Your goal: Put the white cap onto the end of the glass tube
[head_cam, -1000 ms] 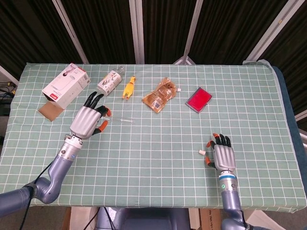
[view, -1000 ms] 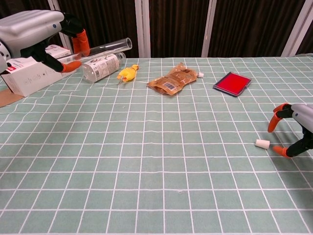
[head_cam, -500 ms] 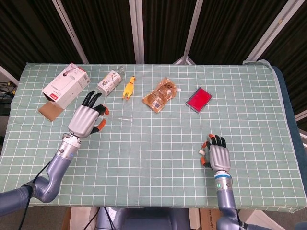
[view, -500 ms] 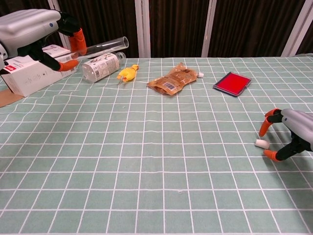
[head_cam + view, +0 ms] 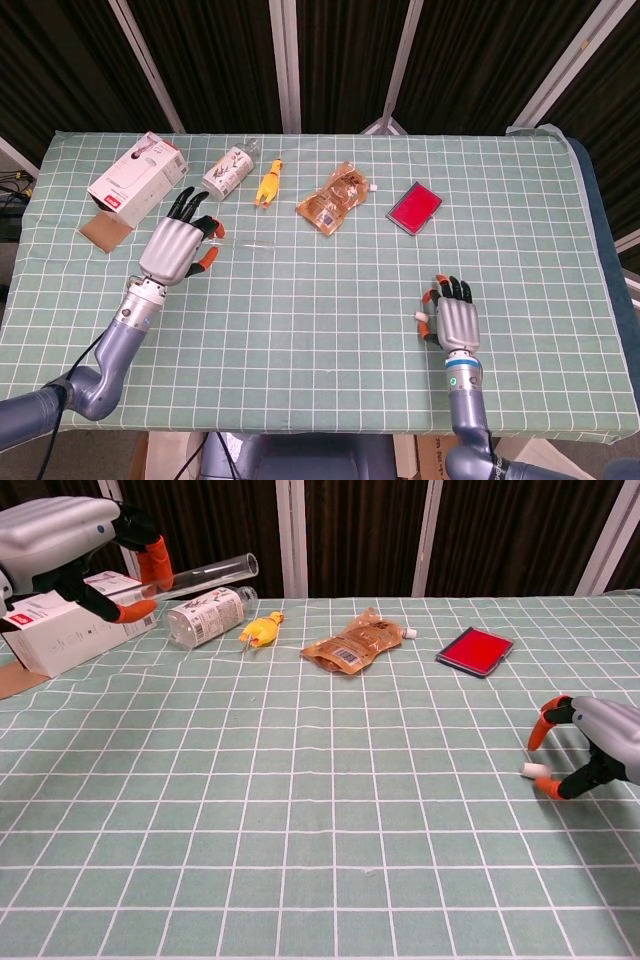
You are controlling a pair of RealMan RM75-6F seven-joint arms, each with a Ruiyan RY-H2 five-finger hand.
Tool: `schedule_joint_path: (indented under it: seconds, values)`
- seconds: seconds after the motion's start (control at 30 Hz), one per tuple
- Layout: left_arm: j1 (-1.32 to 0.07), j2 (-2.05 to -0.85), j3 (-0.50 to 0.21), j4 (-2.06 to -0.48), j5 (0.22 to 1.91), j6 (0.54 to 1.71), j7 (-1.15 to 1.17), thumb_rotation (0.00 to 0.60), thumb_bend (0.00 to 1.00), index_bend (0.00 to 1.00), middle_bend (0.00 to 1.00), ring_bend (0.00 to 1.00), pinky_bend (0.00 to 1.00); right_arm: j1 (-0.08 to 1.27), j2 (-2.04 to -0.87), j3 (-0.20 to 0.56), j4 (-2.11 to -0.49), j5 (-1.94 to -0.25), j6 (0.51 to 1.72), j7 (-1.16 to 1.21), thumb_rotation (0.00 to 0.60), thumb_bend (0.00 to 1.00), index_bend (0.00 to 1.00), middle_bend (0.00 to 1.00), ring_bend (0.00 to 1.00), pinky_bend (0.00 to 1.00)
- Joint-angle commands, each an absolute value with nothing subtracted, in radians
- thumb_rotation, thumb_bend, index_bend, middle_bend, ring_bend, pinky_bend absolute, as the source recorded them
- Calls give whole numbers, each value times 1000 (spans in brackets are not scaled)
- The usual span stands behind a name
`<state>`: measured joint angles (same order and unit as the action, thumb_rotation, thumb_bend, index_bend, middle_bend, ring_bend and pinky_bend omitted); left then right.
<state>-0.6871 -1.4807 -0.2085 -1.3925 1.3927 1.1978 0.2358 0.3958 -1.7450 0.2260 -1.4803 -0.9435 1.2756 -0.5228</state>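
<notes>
Head view steeply overhead; chest view slanting down from above the table.

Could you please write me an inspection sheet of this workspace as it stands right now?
Surface: table under a green, white-gridded cloth, slightly wrinkled at the near left.
Job's things: clear glass tube held off the table; small white cap lying on the cloth.
Clutter: white and red carton, brown cardboard piece, clear plastic bottle, yellow rubber chicken, brown snack pouch, red flat case.
Hands: left hand grips the tube; right hand arched over the cap, fingertips either side, cap not lifted.
Cables: black cable along the left arm.
Surroundings: dark curtains, metal frame posts.
</notes>
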Motion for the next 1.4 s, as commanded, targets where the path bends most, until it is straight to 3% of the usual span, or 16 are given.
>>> schedule_joint_path:
  seconds: [0.03,0.57,1.4]
  values:
    - [-687,-1482,-207,-1391,1394,1199,235,600,620,515,526,96,0,398,-1746,230,-1479,-940,1276,-521,600,352,417,140,0,0]
    - [-687,-1482,-205,-1388,1395,1201,232,600,620,515,526,96,0,406,-1753,238,-1447,-920,1272,-534,600,352,527,178,0,0]
    - [-689,-1491,-201,-1380,1392,1197,231,600,620,513,525,95,0,413,-1756,239,-1438,-922,1262,-515,600,358,575,191,0,0]
